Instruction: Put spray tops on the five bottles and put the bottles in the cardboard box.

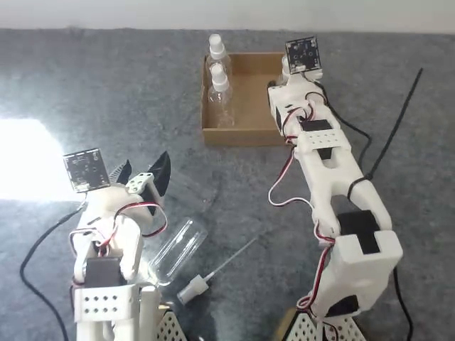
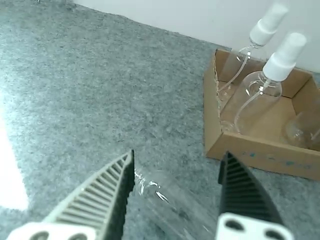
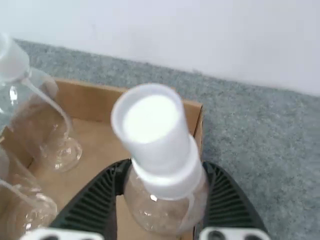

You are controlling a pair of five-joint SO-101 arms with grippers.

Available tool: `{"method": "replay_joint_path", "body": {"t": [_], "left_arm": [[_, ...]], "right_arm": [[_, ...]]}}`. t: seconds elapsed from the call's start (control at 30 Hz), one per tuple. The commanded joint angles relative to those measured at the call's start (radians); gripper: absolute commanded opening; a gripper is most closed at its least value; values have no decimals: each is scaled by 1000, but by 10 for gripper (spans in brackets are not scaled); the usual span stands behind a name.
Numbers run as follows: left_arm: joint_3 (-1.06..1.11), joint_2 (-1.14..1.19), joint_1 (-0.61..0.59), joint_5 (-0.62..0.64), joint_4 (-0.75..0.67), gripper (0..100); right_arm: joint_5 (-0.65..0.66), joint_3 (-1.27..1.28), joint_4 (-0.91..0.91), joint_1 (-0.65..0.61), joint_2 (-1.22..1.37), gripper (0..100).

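The cardboard box [image 1: 245, 135] stands at the back of the grey mat. Two capped clear bottles [image 1: 218, 51] [image 1: 221, 91] stand upright along its left wall. My right gripper [image 3: 165, 181] is shut on a third clear bottle [image 3: 160, 150] with a white spray top, held upright over the box's right side [image 1: 284, 69]. My left gripper [image 1: 142, 170] is open near the front left, above an uncapped clear bottle [image 2: 165, 197] lying on the mat between its fingers [image 2: 112, 195]. Another uncapped bottle [image 1: 176, 249] lies beside the left arm. A loose spray top [image 1: 193, 288] with its tube lies in front.
Black cables trail across the mat at the right [image 1: 391, 135] and the front left [image 1: 32, 263]. The box wall [image 3: 95, 100] rises close behind the held bottle. A bright patch of light [image 1: 21, 160] falls on the mat at the left.
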Motion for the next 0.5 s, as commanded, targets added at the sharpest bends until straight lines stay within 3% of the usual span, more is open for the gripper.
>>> {"method": "replay_joint_path", "body": {"t": [0.0,0.2,0.47], "left_arm": [[-5,-15,-2,-8,-21,258],[4,-15,-2,-9,-23,258],[5,-15,-2,-9,-23,258]], "right_arm": [[3,-20,-71,38,-21,86],[92,-26,-105,38,-21,86],[101,-120,-125,33,77,86]]}}
